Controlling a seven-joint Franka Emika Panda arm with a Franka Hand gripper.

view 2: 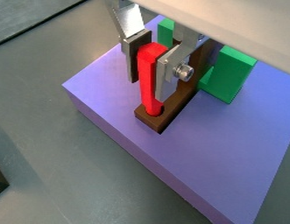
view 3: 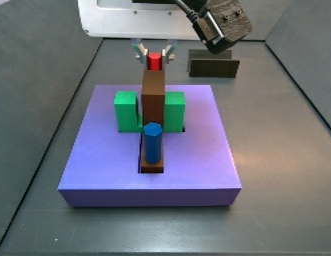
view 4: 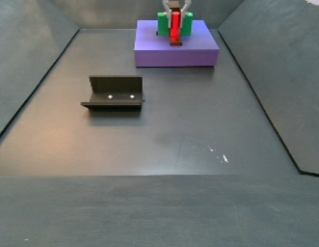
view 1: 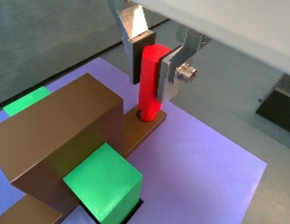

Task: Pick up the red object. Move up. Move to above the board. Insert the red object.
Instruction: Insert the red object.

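Your two-finger silver gripper (view 1: 155, 61) is clamped on the thin bright-red peg (view 1: 150, 80), holding it upright because its lower tip already sits in the long brown board (view 2: 171, 109) on the purple slab (view 2: 123, 114).

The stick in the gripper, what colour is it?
Bright red. The red object stands in the board, between the gripper fingers; a wrist view shows it best.

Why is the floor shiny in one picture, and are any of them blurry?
In a side view, the dark floor shows soft glare with a bright speck; the red object and gripper appear tiny. Both wrist views are sharp on the red object, with soft shadows on the purple slab.
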